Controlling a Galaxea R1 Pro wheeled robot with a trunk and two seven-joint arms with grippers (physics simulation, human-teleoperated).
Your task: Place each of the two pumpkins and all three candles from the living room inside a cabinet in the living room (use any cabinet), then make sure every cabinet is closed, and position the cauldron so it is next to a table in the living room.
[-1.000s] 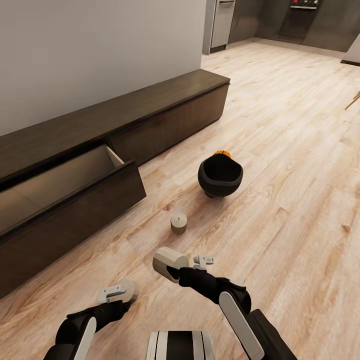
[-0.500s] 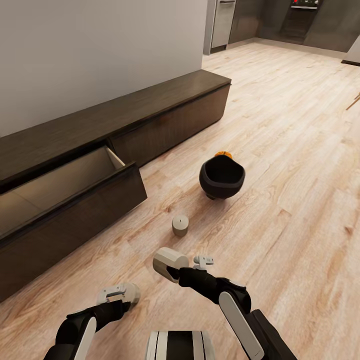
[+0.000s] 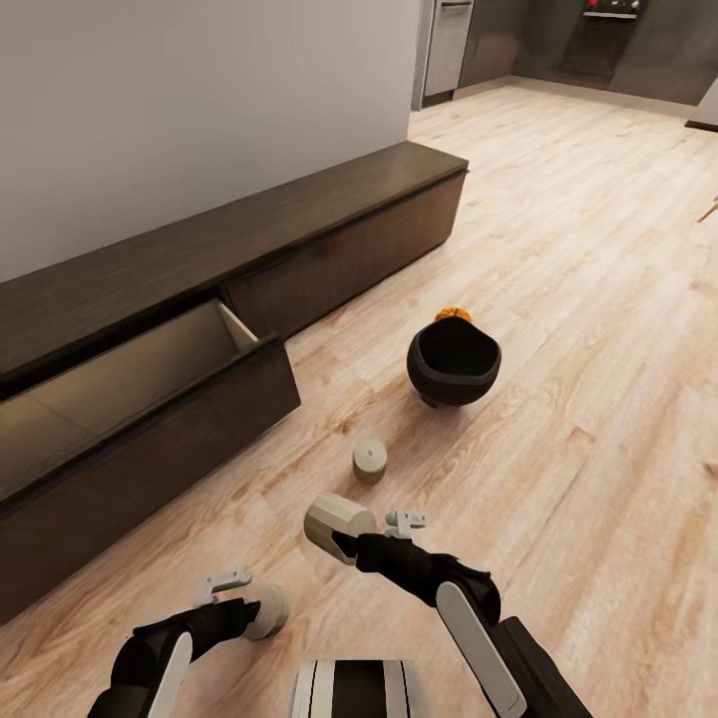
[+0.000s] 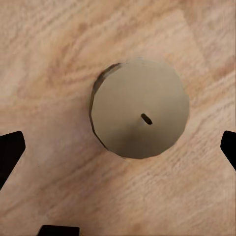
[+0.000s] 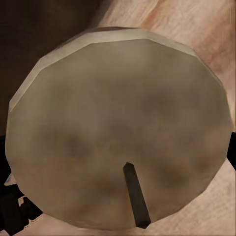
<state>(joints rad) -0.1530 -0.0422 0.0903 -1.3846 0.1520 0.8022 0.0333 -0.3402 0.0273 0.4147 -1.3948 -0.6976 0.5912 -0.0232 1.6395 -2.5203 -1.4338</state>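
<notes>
The black cauldron (image 3: pixel 454 364) stands on the wood floor with an orange pumpkin (image 3: pixel 454 315) just behind it. A beige candle (image 3: pixel 370 461) stands upright on the floor between the cauldron and my arms. My right gripper (image 3: pixel 341 534) is shut on a second candle (image 3: pixel 335 521), whose wick end looms close in the right wrist view (image 5: pixel 120 152). My left gripper (image 3: pixel 231 586) is open above a third candle (image 3: pixel 267 610), which stands on the floor (image 4: pixel 140 115) between the spread fingertips (image 4: pixel 10 155). The dark-brown cabinet (image 3: pixel 329 214) runs along the wall, and its drawer (image 3: pixel 150 374) is pulled open.
A white wall rises behind the cabinet. Grey kitchen units (image 3: pixel 446 45) stand far back past the wall's corner. Open wood floor (image 3: pixel 598 299) stretches to the right of the cauldron.
The whole view has shifted a little, so the camera has moved. The candle by my left gripper now sits lower and further right of it. The right gripper still holds its candle.
</notes>
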